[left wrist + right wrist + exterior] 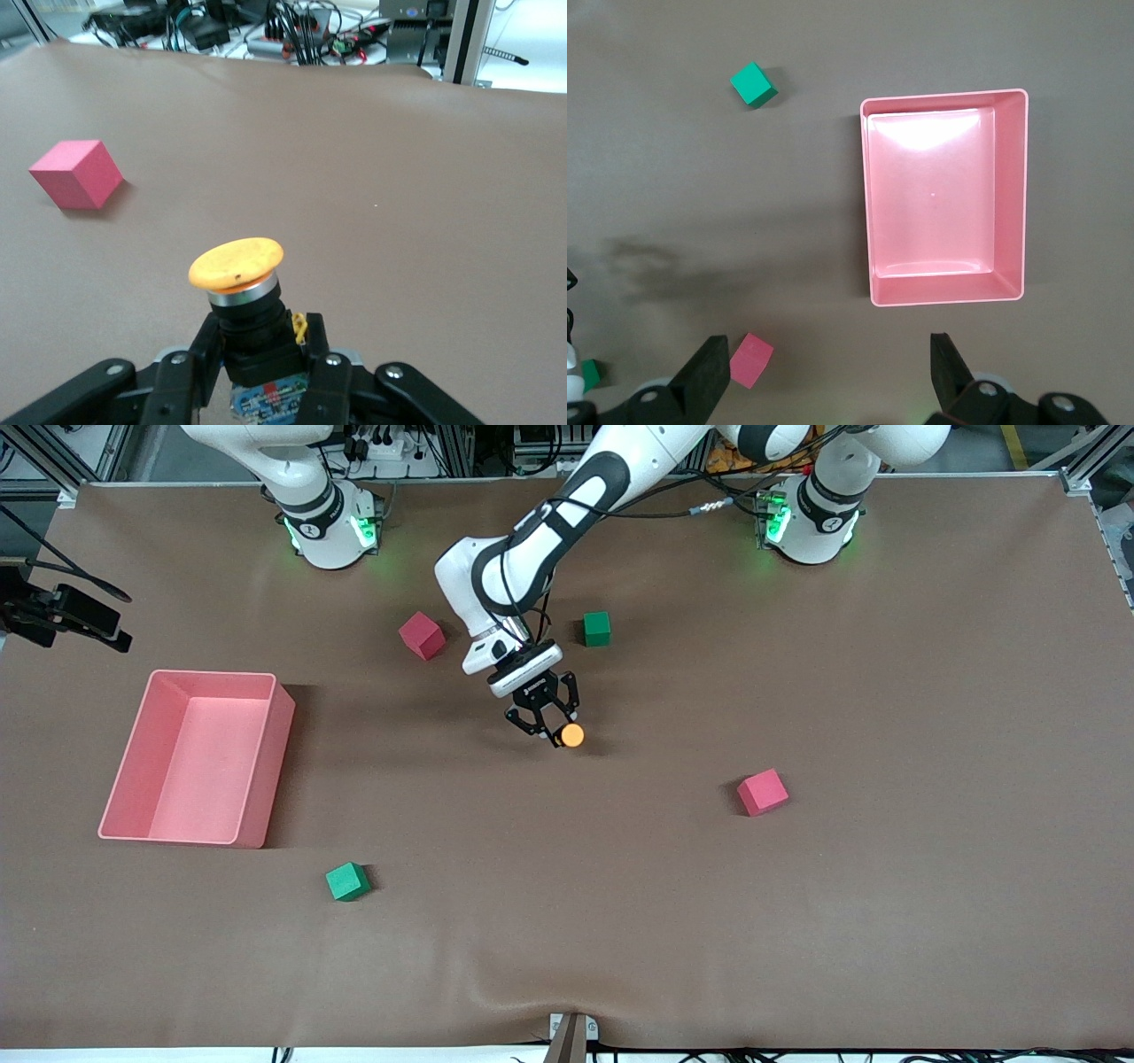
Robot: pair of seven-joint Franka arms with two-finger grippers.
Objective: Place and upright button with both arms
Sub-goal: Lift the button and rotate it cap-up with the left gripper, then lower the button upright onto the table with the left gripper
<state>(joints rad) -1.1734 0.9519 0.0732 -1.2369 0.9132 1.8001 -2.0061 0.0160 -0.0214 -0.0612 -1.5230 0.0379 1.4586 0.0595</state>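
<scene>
The button point(572, 734) has a round orange cap on a black body. My left gripper point(554, 726) is shut on that body, low over the middle of the table. In the left wrist view the orange cap of the button point(236, 264) sticks out past the left gripper point(259, 341), tilted and facing away from the wrist. Whether the button touches the table, I cannot tell. My right gripper point(830, 359) stands open and empty, high over the table toward the right arm's end. It is at the left edge of the front view; that arm waits.
A pink bin point(275, 762) point(1014, 195) stands toward the right arm's end. Red cubes point(422, 635) point(763, 792) and green cubes point(597, 628) point(347, 881) lie scattered round the button. One red cube point(77, 173) shows in the left wrist view.
</scene>
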